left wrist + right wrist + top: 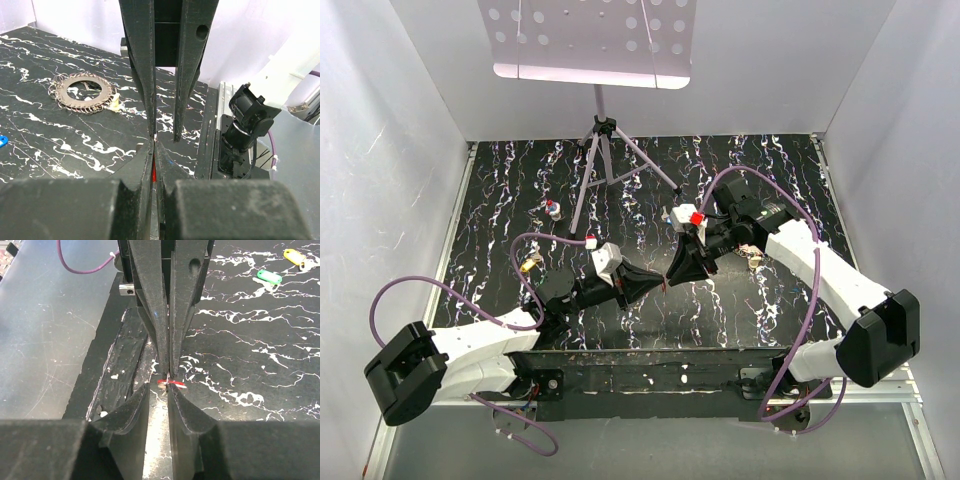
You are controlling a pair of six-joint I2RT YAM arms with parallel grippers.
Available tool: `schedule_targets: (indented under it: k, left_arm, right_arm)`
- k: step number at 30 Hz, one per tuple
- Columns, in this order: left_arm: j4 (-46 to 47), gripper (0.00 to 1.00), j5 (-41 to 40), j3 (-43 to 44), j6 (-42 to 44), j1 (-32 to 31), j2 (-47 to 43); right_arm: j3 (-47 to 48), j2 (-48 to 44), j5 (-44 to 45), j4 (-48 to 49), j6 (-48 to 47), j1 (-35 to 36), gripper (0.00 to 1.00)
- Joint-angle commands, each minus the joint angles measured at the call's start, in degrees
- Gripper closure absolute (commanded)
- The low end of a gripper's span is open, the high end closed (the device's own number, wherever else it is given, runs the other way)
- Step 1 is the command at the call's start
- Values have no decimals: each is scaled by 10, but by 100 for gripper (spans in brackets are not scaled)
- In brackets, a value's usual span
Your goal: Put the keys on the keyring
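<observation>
While the left claw [154, 150] is clamped on the red key [170, 383], the right claw [160, 392] meets it tip to tip, jaws narrowly apart astride that key, on the near side of the stand [590, 40]; the keyring [82, 92] lies flat on the table [760, 300], right of the stand.

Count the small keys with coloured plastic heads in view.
5. Red key in the left gripper; green key and yellow key on the black table; cream key beside the grey metal keyring; blue key at the left wrist view's edge. Others may be hidden.
</observation>
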Motion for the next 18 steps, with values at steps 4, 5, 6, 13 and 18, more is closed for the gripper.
schedule_targets:
  k: [4,5,6,13,18]
  left_arm:
    - [24,100,-14,-8,-10,-2,4]
    - [25,100,-14,-8,-10,-2,5]
    - [25,100,-14,-8,-11,-3,6]
    - [32,100,-15,-11,-20,-3,9]
    - [1,75,-11,-8,-38,-1,-3]
  right_arm:
    - [2,2,-13,15,13,5,80]
    - [2,1,-13,15,13,4,85]
    - [2,1,-14,14,13,5,89]
    - [-3,0,-10,19,26,5,99]
    - [-4,-6,13,3,18,6,99]
